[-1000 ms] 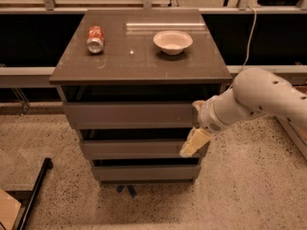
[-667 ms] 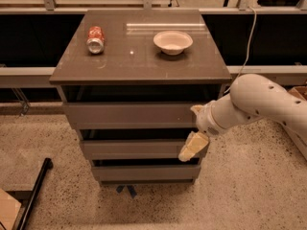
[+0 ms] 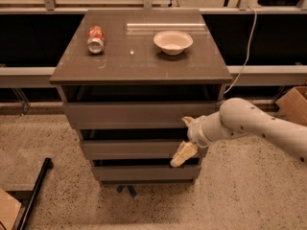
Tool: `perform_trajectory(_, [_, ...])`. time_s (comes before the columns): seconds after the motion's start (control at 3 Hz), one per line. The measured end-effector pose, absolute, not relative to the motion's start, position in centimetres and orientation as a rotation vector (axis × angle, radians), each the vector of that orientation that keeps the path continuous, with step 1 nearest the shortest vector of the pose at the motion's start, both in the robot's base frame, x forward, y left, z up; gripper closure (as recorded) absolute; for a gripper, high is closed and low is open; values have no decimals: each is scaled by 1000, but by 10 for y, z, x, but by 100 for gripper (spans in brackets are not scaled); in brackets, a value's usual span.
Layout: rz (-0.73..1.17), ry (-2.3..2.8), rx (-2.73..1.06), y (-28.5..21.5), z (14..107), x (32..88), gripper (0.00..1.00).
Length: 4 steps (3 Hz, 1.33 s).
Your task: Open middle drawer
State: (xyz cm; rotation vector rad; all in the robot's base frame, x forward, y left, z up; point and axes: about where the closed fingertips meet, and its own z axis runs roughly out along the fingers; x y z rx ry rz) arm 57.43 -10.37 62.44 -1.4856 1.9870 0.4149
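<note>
The middle drawer [image 3: 129, 150] is the centre grey-brown flat front of the cabinet's three, set slightly further out than the lowest one. My gripper [image 3: 183, 139] is at the right end of that front, reaching in from the right on a white arm [image 3: 254, 126]. Its cream fingers are spread. The upper fingertip [image 3: 186, 121] lies over the bottom edge of the uppermost drawer [image 3: 129, 115]. The lower finger [image 3: 183, 154] lies across the middle drawer's front. Nothing is held.
On the cabinet top [image 3: 139, 66] lie a red can [image 3: 96, 39] on its side and a white bowl [image 3: 173, 41]. A black bar [image 3: 33, 195] leans at lower left. A cardboard box [image 3: 293, 104] stands at right. A cable [image 3: 245, 51] hangs behind.
My gripper and forearm have moved a little to the left and down along the drawer fronts. The drawers show no visible movement.
</note>
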Motion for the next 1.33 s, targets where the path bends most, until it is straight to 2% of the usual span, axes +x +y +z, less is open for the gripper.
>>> perform_trajectory(1.33, [625,2089,-1293,-104,503,598,0])
